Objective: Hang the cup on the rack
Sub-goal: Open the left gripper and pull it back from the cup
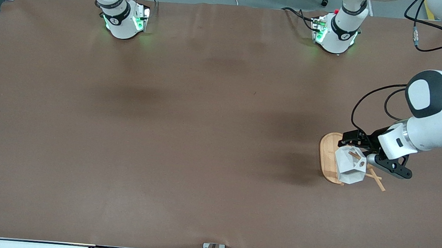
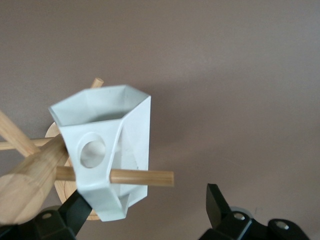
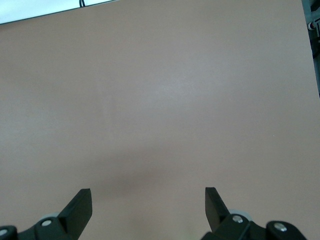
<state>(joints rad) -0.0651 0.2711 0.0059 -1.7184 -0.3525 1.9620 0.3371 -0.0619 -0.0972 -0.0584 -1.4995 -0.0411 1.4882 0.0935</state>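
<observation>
The right arm waits near its base at the right arm's end of the desk (image 1: pixel 205 119); its wrist view shows the right gripper (image 3: pixel 148 200) over bare brown surface with its two fingers spread wide apart and nothing between them. The middle of the desk carries no objects. Toward the left arm's end of the desk stands the rack (image 1: pixel 331 156), a light bamboo mug tree with an oval flat base, a central post and thin angled pegs. The cup (image 1: pixel 350 165), white and faceted with a hexagonal rim, hangs on the rack: in the left wrist view a peg (image 2: pixel 142 177) passes under the flat tab handle, whose round hole shows just above it, and the cup (image 2: pixel 115 150) sits tilted against the post (image 2: pixel 30 182). The left gripper (image 1: pixel 376 154) is over the rack, just beside the cup. In the left wrist view the left gripper (image 2: pixel 150 205) has its fingers parted, one fingertip (image 2: pixel 80 207) close against the lower edge of the cup, the other (image 2: pixel 217 202) well clear of it, so the cup is not clamped
</observation>
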